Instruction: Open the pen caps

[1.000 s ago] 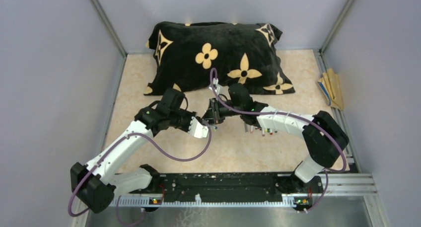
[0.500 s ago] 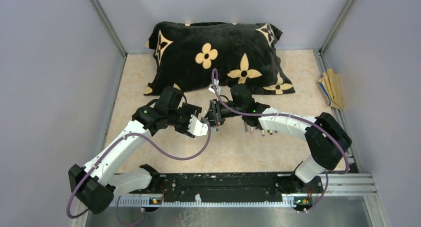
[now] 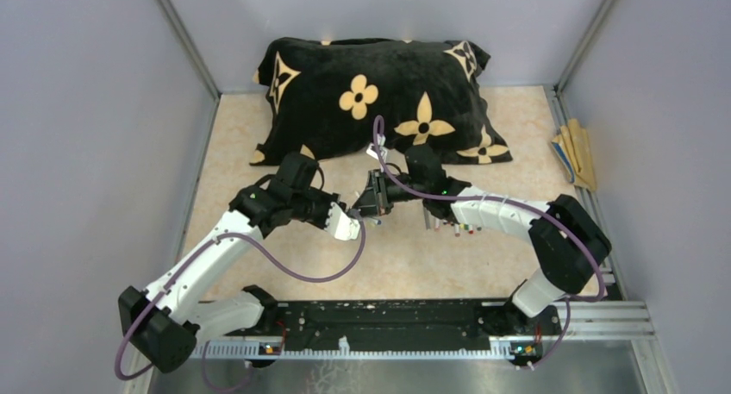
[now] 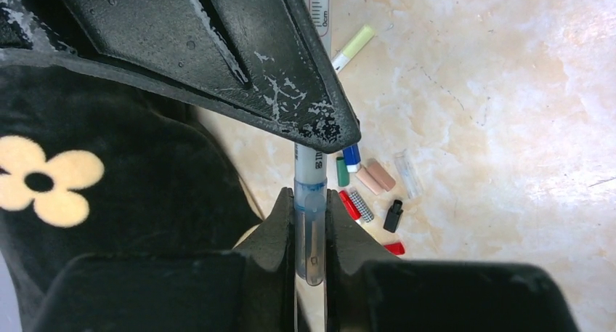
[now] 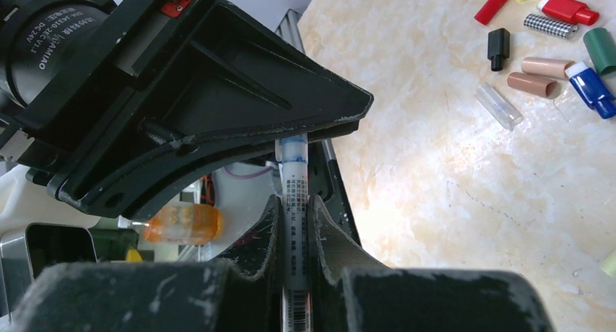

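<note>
Though loose caps [image 4: 376,178] lie beyond it, the left gripper [image 4: 311,205] clamps a clear cap [image 4: 311,246], the right gripper [image 5: 294,207] its pen [image 5: 293,176]. Not yet separated, seemingly.

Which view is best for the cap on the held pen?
Left wrist: the clear cap sits pinched in the left gripper, blue band visible. Right wrist shows the pen barrel in the right gripper; the cap is mostly hidden. Top external: too small to tell.
</note>
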`<state>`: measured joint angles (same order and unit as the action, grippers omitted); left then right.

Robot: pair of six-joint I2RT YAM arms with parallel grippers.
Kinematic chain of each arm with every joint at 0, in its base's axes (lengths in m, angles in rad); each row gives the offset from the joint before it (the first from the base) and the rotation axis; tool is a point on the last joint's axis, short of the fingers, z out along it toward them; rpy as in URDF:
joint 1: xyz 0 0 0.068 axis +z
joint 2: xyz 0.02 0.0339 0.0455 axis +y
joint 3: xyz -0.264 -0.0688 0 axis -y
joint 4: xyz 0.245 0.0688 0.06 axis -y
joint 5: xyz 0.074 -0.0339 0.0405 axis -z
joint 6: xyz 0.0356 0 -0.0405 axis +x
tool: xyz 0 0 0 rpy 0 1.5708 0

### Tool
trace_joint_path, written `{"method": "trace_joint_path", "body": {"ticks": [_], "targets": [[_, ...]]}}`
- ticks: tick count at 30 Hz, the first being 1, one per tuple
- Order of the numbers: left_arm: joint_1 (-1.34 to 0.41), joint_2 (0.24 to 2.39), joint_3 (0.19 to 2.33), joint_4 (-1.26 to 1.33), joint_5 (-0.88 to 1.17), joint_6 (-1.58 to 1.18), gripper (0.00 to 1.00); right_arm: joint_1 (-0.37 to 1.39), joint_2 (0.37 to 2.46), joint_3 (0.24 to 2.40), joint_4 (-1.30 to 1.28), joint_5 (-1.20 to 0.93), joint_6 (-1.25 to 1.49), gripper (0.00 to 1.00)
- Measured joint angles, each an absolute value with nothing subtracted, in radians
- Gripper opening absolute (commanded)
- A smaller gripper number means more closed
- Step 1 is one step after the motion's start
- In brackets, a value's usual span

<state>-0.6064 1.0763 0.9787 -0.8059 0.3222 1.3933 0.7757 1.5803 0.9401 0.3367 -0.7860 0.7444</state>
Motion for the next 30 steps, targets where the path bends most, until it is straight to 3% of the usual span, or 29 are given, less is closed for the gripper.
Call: {"method": "trace_joint_path", "body": {"ticks": [11,30], "targets": [[-0.609,1.085,0.953,-0.762,0.290,1.412,0.00,0.778,1.563,0.934,0.289,-0.730,0.690,0.00],[-0.535,1.186,0.970,-0.626,0.548,1.541,0.00,0.794,1.311,0.792,0.223,-0.424,0.586,0.00]]}}
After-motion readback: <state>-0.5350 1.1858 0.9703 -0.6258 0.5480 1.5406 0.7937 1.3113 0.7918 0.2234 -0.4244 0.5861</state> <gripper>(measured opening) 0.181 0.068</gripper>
